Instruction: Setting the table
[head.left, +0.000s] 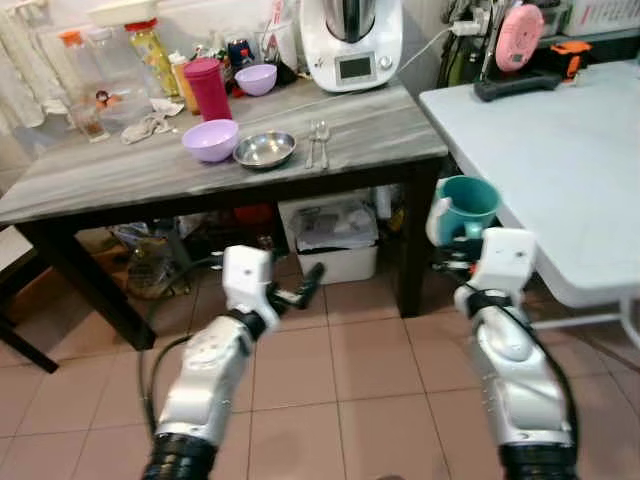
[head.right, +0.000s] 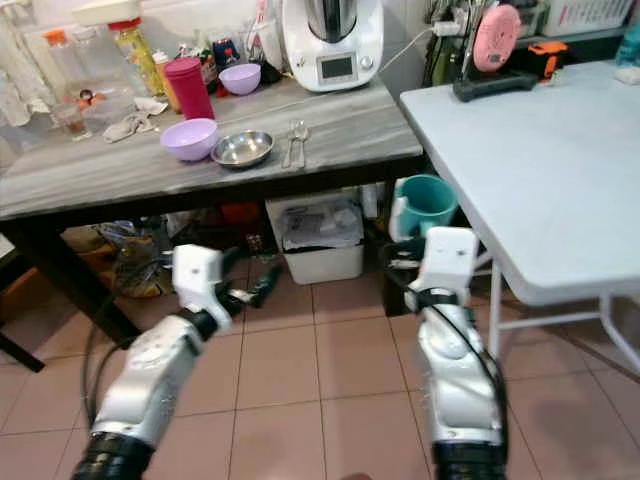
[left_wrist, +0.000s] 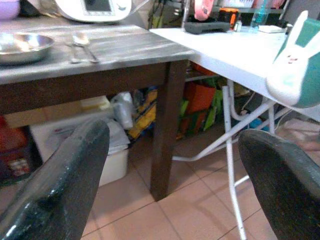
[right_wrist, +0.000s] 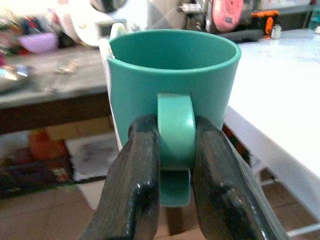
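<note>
My right gripper (right_wrist: 175, 165) is shut on the handle of a teal mug (head.left: 466, 208) with a white rabbit shape on its side. I hold it upright, above tabletop height, between the grey wooden table (head.left: 380, 130) and the white folding table (head.left: 560, 170). My left gripper (head.left: 305, 285) is open and holds nothing, a little above tabletop height before the wooden table. On that table lie a steel bowl (head.left: 265, 149), a purple bowl (head.left: 210, 140) and a fork and a spoon.
The wooden table's back holds a white kitchen machine (head.left: 350, 40), a pink tumbler (head.left: 208, 88), a second purple bowl (head.left: 256, 79) and bottles. Storage boxes (head.left: 330, 235) stand under it. A black and pink device (head.left: 515, 55) rests on the white table's far end.
</note>
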